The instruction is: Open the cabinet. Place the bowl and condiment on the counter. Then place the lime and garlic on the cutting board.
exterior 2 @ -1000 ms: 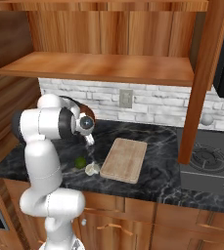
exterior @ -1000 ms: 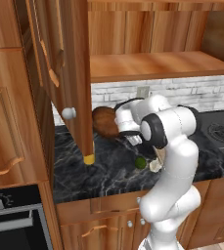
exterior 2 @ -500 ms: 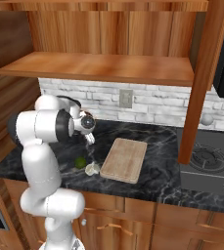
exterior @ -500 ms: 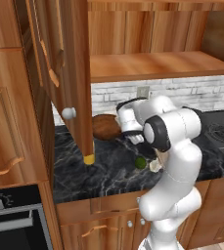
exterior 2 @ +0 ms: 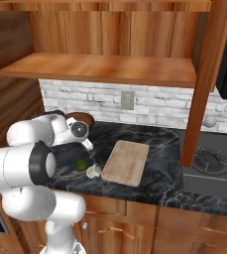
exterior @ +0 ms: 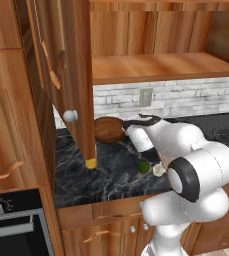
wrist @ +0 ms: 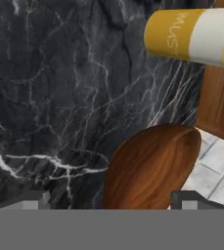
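A rounded wooden bowl [wrist: 150, 168] is seen on the veined black marble surface [wrist: 59, 97] near its back edge, framed by the spread tool [wrist: 113, 199].

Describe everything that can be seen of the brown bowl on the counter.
The bowl is round, dark brown, and looks like wood with a smooth grain. It stands upright on the black marble counter, near the white brick wall, behind the open cabinet door. In the hand view it lies between the open end effector tips; contact cannot be told.
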